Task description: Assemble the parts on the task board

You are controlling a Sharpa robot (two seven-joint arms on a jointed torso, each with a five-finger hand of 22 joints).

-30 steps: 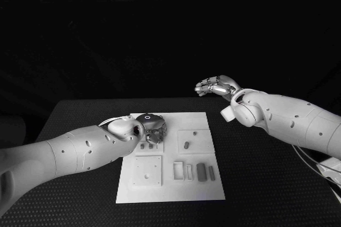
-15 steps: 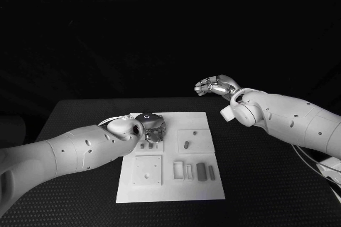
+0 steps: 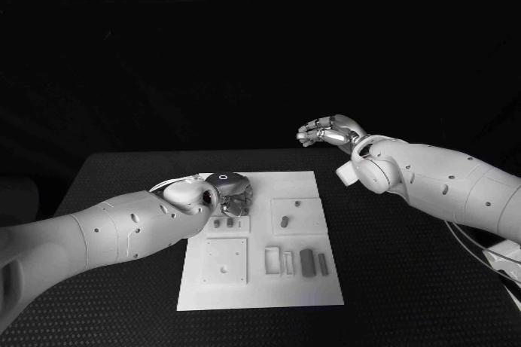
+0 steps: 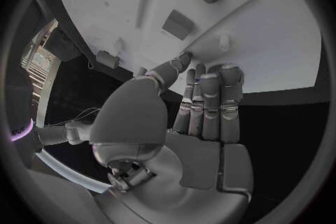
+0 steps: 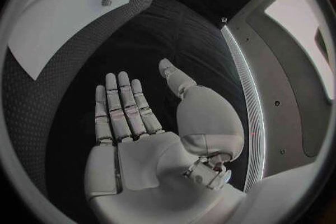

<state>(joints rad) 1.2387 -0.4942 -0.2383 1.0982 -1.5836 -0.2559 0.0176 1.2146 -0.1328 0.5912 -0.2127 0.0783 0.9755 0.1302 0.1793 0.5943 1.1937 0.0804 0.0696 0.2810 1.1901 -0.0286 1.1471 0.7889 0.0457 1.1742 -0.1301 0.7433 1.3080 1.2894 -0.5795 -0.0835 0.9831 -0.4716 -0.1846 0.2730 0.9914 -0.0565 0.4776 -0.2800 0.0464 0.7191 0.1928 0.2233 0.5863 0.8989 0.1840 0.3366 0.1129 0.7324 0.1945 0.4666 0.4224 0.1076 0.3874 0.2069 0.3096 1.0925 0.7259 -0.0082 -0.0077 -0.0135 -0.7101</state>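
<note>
Black table carries the board [image 3: 260, 290]. Left hand [image 3: 230, 194] is down on its far left corner, fingers straight and together, holding nothing I can see. Right hand [image 3: 331, 131] waits aloft, open, empty. Grey parts [image 3: 307, 261] lie near; next comes a careful pick.

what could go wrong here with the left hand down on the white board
The left hand works low at the far edge of the white task board, beside small grey parts; a sweep could knock them. The fingers hide the contact from the head view. The right hand hangs far off, so it cannot steady the board.
</note>
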